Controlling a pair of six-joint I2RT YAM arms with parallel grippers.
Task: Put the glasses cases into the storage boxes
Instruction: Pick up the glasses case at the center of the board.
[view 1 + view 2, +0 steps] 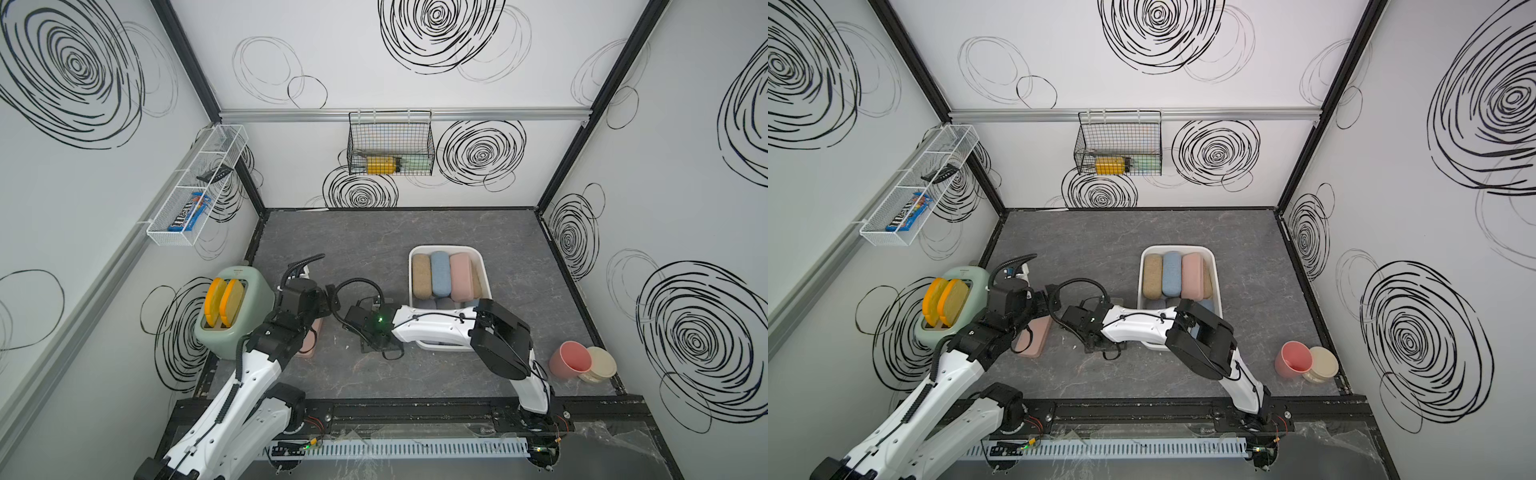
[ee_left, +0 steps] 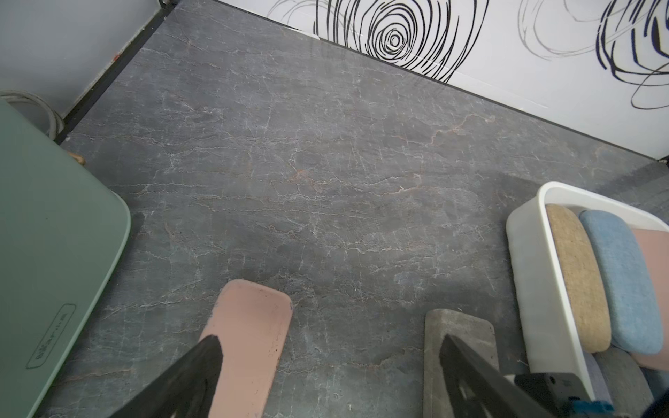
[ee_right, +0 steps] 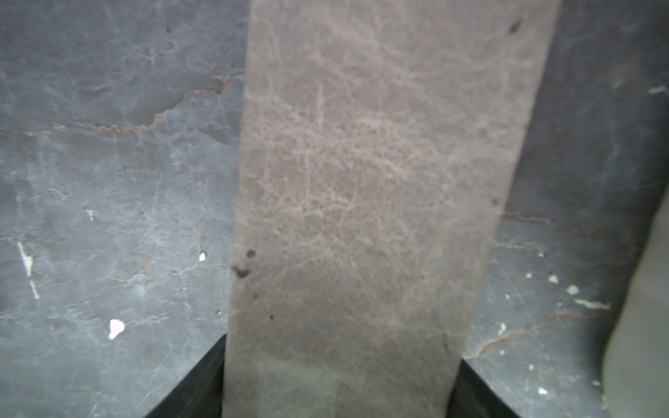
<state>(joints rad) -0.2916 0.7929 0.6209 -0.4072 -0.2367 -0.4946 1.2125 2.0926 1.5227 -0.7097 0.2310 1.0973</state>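
Observation:
A white storage box (image 1: 444, 248) (image 2: 525, 253) stands right of centre on the table. It holds tan (image 1: 422, 276), blue (image 1: 441, 274) and pink (image 1: 461, 276) glasses cases on top of others. A pink case (image 1: 1034, 336) (image 2: 249, 336) lies flat on the table beside the toaster. A grey case (image 2: 459, 329) (image 3: 362, 181) lies just left of the box. My right gripper (image 3: 342, 354) is down over the grey case, with a finger pressed against each long side. My left gripper (image 2: 329, 354) (image 1: 328, 299) hangs open over bare table between the pink and grey cases, holding nothing.
A green toaster (image 1: 232, 316) with two yellow slices stands at the left wall. A pink cup (image 1: 569, 359) and a beige lidded tub (image 1: 600, 363) sit at the front right. On the walls hang a black wire basket (image 1: 390, 143) and a white mesh rack (image 1: 195, 187).

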